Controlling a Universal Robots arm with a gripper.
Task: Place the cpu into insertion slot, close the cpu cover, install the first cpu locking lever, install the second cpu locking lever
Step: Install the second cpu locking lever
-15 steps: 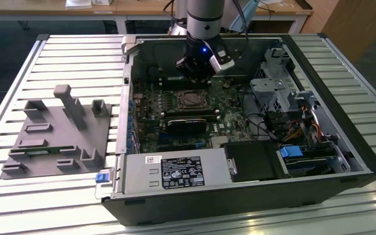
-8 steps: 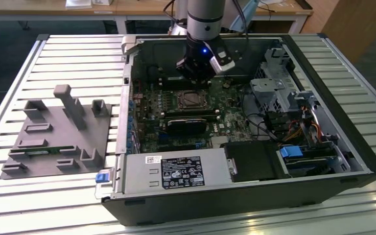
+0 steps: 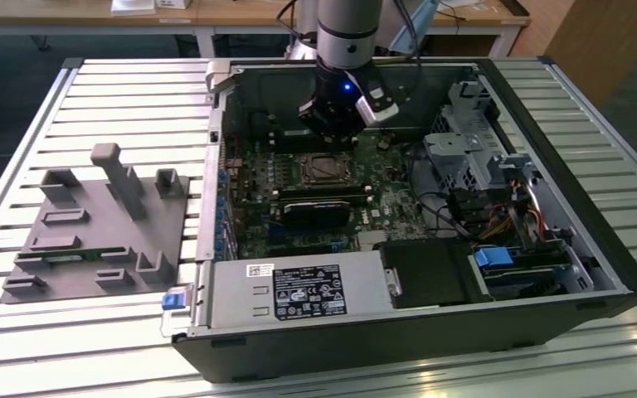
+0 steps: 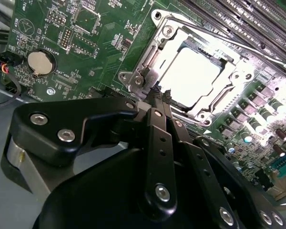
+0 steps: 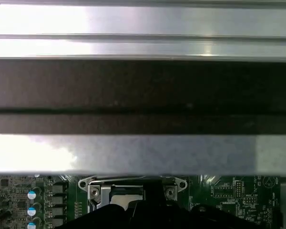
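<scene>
Now we see the black tool pressed together, its tips at the edge of the thin silvery metal cpu cover. Inside that frame, the pale silvery square cpu sits in the dark insertion slot, at 6 o'clock from the tool in the exterior view.

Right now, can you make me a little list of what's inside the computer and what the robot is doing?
case: open computer case lying on a slatted table
cpu: pale chip seated in the insertion slot
cpu cover: metal frame down around the chip
gripper: gripper at the socket's edge, jaws close together
battery: coin cell on the green board
beside the case: grey parts tray
</scene>
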